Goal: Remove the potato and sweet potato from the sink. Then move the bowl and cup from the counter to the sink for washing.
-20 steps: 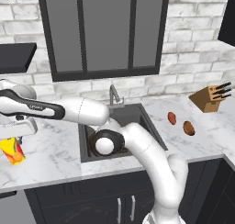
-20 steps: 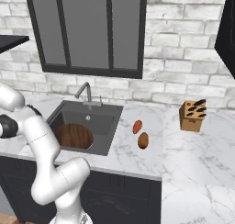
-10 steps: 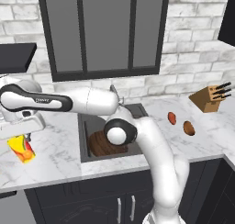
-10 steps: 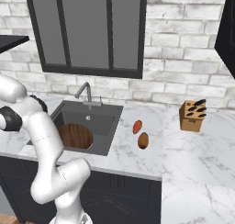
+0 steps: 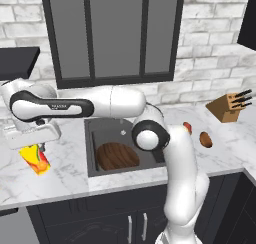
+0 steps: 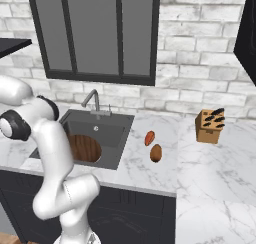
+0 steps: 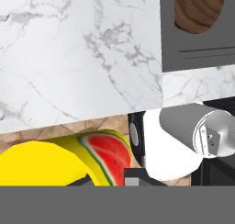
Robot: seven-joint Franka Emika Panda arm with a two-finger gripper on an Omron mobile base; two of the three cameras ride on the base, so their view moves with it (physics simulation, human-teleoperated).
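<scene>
Three of four transfers are looking complete: potato (image 6: 156, 153) and sweet potato (image 6: 149, 138) are lying on the counter (image 6: 150, 173) right of the sink (image 5: 95, 163), bowl (image 5: 117, 156) is sitting in the basin, and the gripper (image 5: 37, 148) is holding the tilted cup (image 5: 36, 159), jaws clamped, above the counter's left end.

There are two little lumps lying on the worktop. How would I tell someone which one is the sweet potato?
Start at the dark sink and look along the white marble counter towards the knife block. Two small lumps lie close together there. The sweet potato is the brighter reddish-orange one nearer the wall; the potato in front is duller brown.
</scene>
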